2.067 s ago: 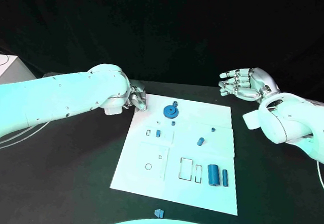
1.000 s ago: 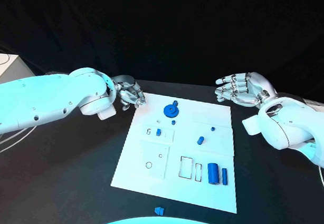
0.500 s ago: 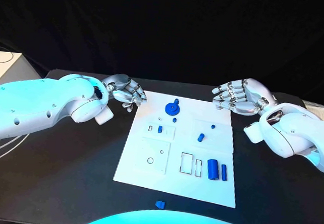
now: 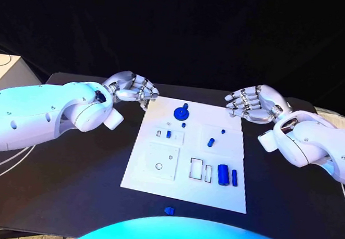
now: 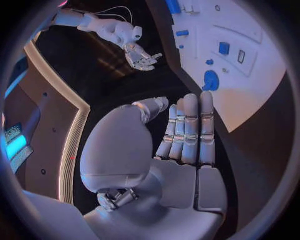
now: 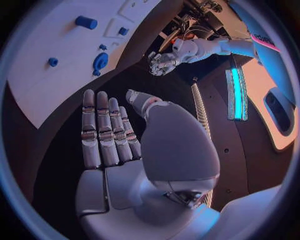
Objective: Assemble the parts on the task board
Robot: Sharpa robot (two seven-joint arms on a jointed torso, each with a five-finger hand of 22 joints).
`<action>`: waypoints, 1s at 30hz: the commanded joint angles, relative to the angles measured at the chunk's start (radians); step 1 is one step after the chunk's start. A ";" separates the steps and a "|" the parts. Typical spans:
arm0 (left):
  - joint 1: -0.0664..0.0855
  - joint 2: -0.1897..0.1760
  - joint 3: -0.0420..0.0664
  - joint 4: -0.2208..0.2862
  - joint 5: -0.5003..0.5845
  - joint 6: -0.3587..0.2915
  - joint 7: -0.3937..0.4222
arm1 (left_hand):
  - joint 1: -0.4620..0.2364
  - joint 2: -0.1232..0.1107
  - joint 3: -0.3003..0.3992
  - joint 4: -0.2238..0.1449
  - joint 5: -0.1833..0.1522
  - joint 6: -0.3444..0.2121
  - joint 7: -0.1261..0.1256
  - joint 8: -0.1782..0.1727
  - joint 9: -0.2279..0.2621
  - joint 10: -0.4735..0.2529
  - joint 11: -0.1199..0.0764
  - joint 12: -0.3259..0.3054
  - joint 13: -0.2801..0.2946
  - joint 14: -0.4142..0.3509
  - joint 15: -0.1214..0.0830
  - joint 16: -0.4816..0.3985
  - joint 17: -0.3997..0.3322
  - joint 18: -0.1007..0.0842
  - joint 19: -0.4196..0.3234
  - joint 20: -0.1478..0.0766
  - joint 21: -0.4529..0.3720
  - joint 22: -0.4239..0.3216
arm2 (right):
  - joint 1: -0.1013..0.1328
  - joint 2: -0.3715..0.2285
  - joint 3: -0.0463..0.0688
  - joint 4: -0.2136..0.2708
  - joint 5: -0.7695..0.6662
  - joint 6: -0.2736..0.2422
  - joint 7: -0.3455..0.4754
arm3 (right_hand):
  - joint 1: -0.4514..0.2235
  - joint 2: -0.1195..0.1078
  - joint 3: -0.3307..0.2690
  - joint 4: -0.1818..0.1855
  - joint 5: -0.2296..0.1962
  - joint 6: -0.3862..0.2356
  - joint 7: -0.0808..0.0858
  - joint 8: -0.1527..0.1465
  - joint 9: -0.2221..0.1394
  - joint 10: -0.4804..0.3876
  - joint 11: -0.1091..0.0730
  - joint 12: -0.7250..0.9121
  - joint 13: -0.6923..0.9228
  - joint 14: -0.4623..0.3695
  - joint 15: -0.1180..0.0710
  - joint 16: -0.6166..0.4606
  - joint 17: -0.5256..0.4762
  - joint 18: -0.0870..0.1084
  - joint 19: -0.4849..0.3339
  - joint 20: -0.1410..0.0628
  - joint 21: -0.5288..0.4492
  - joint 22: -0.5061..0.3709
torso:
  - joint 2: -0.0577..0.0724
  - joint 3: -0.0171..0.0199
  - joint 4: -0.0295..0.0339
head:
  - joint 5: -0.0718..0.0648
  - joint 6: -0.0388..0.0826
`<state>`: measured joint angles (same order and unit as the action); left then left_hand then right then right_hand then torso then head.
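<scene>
Head view, looking down on a black desk (image 4: 71, 167): a white task board (image 4: 185, 185) lies at the centre of the frame, running from just above the middle down toward the lower centre. Small blue parts sit on it: a round disc with a knob (image 4: 181, 113) at the board's upper left, a small square block (image 4: 169, 134) left of centre, a short peg (image 4: 210, 142) right of centre, and two cylinders lying (image 4: 228, 175) side by side at the lower right. One stray blue piece (image 4: 168, 210) lies on the desk just below the board's lower edge.

The left hand (image 4: 132, 90) hovers at the upper left of the board, off its corner, fingers apart and holding nothing. The right hand (image 4: 254, 104) hovers at the upper right, just beyond the board's corner, palm down, fingers close together, also empty. The wrist views show each palm flat, with the fingers straight and side by side.

The parts look like hard moulded plastic: probably light, stiff and smooth, so likely to slip or tip. A fingertip pinch across the sides of a cylinder, or on the disc's knob, seems the best hold.

No brand, label or readable writing is visible on the board or parts.
</scene>
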<state>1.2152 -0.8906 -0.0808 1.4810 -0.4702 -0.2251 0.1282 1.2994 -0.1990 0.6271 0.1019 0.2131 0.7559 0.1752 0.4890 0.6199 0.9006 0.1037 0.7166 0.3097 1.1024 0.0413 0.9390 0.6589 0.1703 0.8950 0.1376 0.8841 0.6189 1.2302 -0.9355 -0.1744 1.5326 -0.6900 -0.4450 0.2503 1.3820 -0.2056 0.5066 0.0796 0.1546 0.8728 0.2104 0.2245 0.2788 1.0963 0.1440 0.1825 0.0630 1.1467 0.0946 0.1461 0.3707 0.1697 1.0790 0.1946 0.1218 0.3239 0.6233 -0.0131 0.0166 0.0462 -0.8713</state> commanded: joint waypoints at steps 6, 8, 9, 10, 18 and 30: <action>-0.011 0.027 0.001 -0.047 0.158 -0.028 0.152 | 0.009 0.002 -0.012 0.000 -0.003 0.002 0.010 -0.005 -0.008 0.002 0.005 -0.010 -0.007 -0.010 -0.001 -0.011 -0.007 0.012 -0.008 0.004 -0.011 -0.005 | -0.014 0.017 0.000 -0.036 0.066 -0.033 0.064 | 0.008 -0.001 0.003 -0.007 0.007 0.006 0.002 -0.003 -0.002 -0.001 0.004 -0.006 -0.001 -0.005 0.001 -0.005 -0.002 0.007 -0.008 -0.001 0.004 -0.001 | -0.040 -0.0096 0.0010 | -0.007 -0.001; -0.012 0.031 0.001 -0.055 0.176 -0.037 0.167 | 0.010 0.002 -0.014 0.000 -0.003 0.003 0.011 -0.005 -0.011 0.003 0.006 -0.010 -0.010 -0.013 0.000 -0.015 -0.009 0.011 -0.009 0.005 -0.014 -0.006 | -0.015 0.019 0.000 -0.040 0.072 -0.036 0.069 | 0.008 -0.001 0.003 -0.007 0.007 0.006 0.002 -0.003 -0.002 -0.001 0.004 -0.006 -0.001 -0.005 0.001 -0.005 -0.002 0.007 -0.008 -0.001 0.004 -0.001 | -0.042 -0.0096 0.0016 | -0.008 -0.001; -0.012 0.033 0.001 -0.058 0.183 -0.041 0.173 | 0.010 0.002 -0.016 0.000 -0.002 0.003 0.011 -0.005 -0.014 0.004 0.006 -0.011 -0.012 -0.016 0.000 -0.018 -0.012 0.011 -0.011 0.005 -0.017 -0.008 | -0.016 0.020 0.000 -0.042 0.075 -0.037 0.071 | 0.008 -0.001 0.003 -0.007 0.007 0.006 0.002 -0.003 -0.002 -0.001 0.004 -0.006 -0.001 -0.006 0.001 -0.005 -0.002 0.007 -0.009 -0.001 0.004 -0.001 | -0.042 -0.0092 0.0019 | -0.010 -0.001; -0.012 0.034 0.001 -0.062 0.192 -0.044 0.179 | 0.011 0.003 -0.019 0.000 -0.002 0.004 0.011 -0.005 -0.018 0.005 0.007 -0.013 -0.015 -0.022 0.002 -0.024 -0.016 0.011 -0.014 0.007 -0.023 -0.011 | -0.016 0.020 0.000 -0.044 0.079 -0.040 0.074 | 0.008 -0.001 0.003 -0.007 0.007 0.006 0.003 -0.004 -0.002 -0.001 0.004 -0.007 -0.001 -0.006 0.002 -0.006 -0.002 0.007 -0.009 -0.001 0.004 -0.001 | -0.041 -0.0090 0.0023 | -0.011 -0.001; -0.013 0.064 0.002 -0.109 0.275 -0.058 0.245 | 0.016 -0.001 -0.026 0.006 -0.003 -0.020 0.033 -0.029 -0.093 -0.032 0.040 -0.132 -0.113 -0.136 0.036 -0.153 -0.100 0.007 -0.088 0.038 -0.130 -0.069 | -0.018 0.026 0.000 -0.076 0.181 -0.064 0.110 | -0.001 0.002 0.012 -0.008 0.014 0.004 0.008 -0.016 -0.009 -0.011 0.011 -0.026 -0.002 -0.034 0.013 -0.028 -0.012 0.002 -0.036 0.006 -0.008 -0.010 | -0.035 -0.0079 0.0013 | -0.039 0.051; -0.012 0.145 0.005 -0.238 0.374 -0.040 0.348 | 0.033 -0.005 -0.051 0.019 -0.005 -0.001 0.015 -0.143 -0.272 0.046 0.082 -0.475 -0.247 -0.258 0.117 -0.638 -0.332 0.005 -0.236 0.150 -0.564 -0.343 | 0.002 0.054 0.002 -0.170 0.423 -0.056 0.177 | -0.024 -0.001 0.020 -0.006 0.020 -0.006 0.012 -0.041 -0.019 -0.033 0.023 -0.059 -0.001 -0.094 0.035 -0.072 -0.041 0.003 -0.085 0.032 -0.046 -0.047 | -0.031 -0.0042 0.0023 | -0.058 0.113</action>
<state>1.2030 -0.7535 -0.0772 1.2549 -0.1559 -0.2745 0.4026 1.3211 -0.2028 0.5800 0.1213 0.2130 0.7493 0.1887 0.3506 0.3533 0.9410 0.1863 0.2529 0.0635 0.8531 0.1575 0.3161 0.3326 0.1696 0.6611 0.2827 0.3346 0.2859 1.2299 -0.8847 -0.1734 1.3732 -0.3801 -0.4997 0.3746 1.3669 -0.2064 0.5206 0.0716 0.1706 0.8700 0.2200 0.1861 0.2613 1.0720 0.1679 0.1272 0.0631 1.0585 0.1289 0.0779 0.3322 0.1698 0.9995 0.2271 0.0786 0.2805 0.5903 -0.0185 0.0181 -0.0058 -0.7717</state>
